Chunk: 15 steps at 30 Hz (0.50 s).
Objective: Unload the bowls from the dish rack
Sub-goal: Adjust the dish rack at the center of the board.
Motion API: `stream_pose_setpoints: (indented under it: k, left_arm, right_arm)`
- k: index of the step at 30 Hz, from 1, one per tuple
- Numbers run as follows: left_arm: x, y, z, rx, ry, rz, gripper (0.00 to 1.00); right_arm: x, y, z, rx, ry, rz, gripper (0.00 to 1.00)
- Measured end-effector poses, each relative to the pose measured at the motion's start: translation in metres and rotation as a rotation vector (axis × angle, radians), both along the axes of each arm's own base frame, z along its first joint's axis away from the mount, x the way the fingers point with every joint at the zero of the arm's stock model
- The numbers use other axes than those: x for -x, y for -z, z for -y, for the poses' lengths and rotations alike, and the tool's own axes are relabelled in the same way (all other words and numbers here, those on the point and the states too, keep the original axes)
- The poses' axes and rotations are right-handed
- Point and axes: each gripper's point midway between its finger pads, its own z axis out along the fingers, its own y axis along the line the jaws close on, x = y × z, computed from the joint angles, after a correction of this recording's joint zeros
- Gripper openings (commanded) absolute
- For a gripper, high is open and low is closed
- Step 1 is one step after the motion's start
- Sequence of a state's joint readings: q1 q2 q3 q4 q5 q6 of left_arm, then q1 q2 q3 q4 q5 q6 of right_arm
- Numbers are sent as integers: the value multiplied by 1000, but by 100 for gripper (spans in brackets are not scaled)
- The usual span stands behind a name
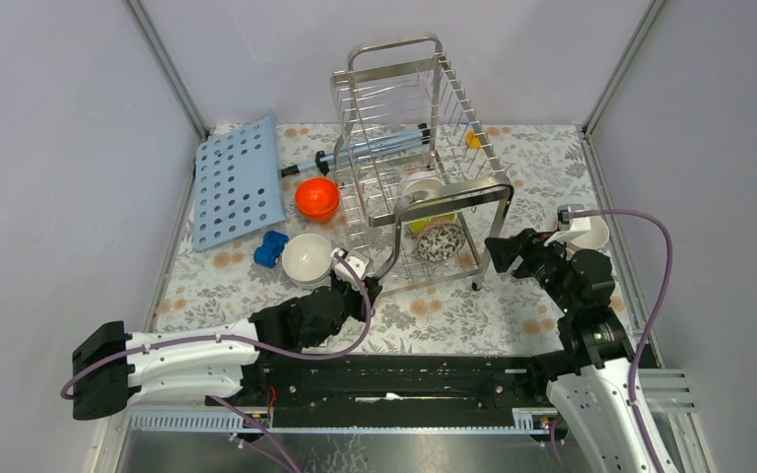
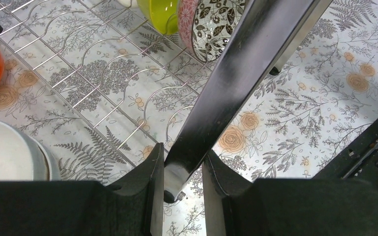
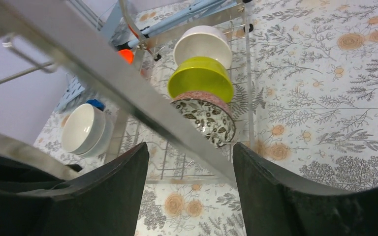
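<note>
Three bowls in the rack (image 1: 424,128), lower tier, standing on edge in one row: white bowl (image 3: 201,45) farthest, green bowl (image 3: 201,77) next, patterned bowl (image 3: 207,120) nearest. Packed close. — me

Rack position? — Kim

Mid-table, upright on the floral cloth (image 1: 552,168). A blue tube (image 1: 379,148) lies low behind it. — me

Left gripper? — Kim

Left gripper (image 2: 183,153) is clamped on the rack's near-left leg (image 2: 231,83), just above the foot. One finger (image 2: 150,191) each side, both against the tube as far as I can see. — me

Right? — Kim

Right gripper (image 3: 189,147) is spread wide, holding nothing. It's at the rack's near-right corner. In my wrist view the near-right leg crosses the gap between the fingers. Can't tell if it touches. — me

What's on the cloth? — Kim

Orange bowl (image 1: 316,198) left of the rack. Second white bowl (image 1: 307,258) near-left of it, just beside my left gripper. Blue block (image 1: 271,248) just left of that bowl. Third white bowl (image 1: 589,235) at the right edge, partly hidden behind the right arm. Perforated board (image 1: 239,182) far left, apart from the rack. — me
</note>
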<state>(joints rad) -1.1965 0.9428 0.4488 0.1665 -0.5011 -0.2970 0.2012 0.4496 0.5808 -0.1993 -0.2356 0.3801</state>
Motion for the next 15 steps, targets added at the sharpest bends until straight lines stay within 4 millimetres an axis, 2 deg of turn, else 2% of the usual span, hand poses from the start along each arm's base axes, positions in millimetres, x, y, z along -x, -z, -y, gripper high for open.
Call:
stream_pose_setpoints:
  k: [5,11,13,15]
  left_arm:
    - [2,1,-6,-4,-8,-14,14]
    - [2,1,-7,-9,-14,-21,14]
    - [2,1,-7,-10,-15,-22,14]
    - [1,-1,-8,-7,-20,-20,14]
  right_arm:
    - [-20,14,-3,8,2,30,60]
    - [-29,4,-21,-9,-76,96,43]
    - [-32,3,-28,-10,-104,109,30]
    - [-35,2,-30,33,-118,140,13]
